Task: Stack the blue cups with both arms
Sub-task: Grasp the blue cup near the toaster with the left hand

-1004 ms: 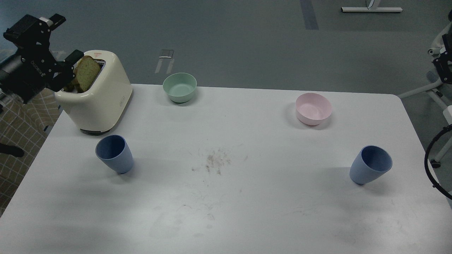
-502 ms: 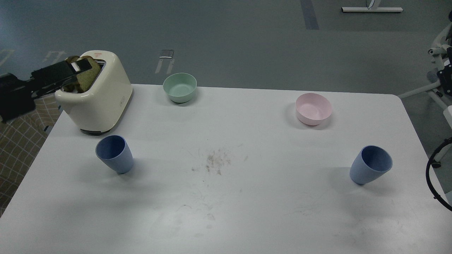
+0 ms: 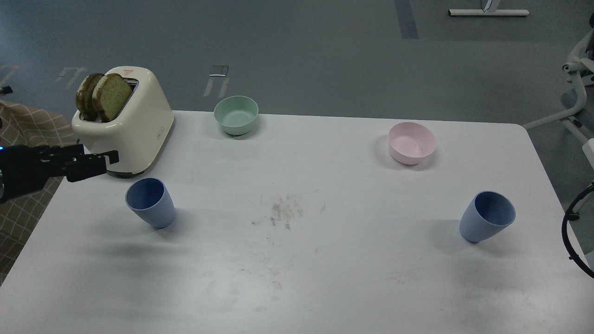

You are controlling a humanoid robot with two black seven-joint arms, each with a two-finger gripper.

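Note:
Two dusty-blue cups stand upright on the white table [image 3: 297,278]. One blue cup [image 3: 150,202] is at the left, just in front of the toaster. The other blue cup [image 3: 487,216] is at the right, near the table's right edge. My left gripper [image 3: 104,162] comes in low from the left edge, pointing right, up and to the left of the left cup and apart from it. It holds nothing I can see. It is dark and seen side-on, so I cannot tell its fingers apart. My right gripper is out of view.
A cream toaster [image 3: 130,130] with two slices of bread [image 3: 103,96] stands at the back left, right behind my left gripper. A mint-green bowl [image 3: 235,114] and a pink bowl [image 3: 412,143] sit at the back. A black cable loop [image 3: 567,232] hangs at the right edge.
My left gripper has dropped from beside the toaster's top to low in front of the toaster, near the left cup. The black part at the right edge has left the view. The cups have not moved.

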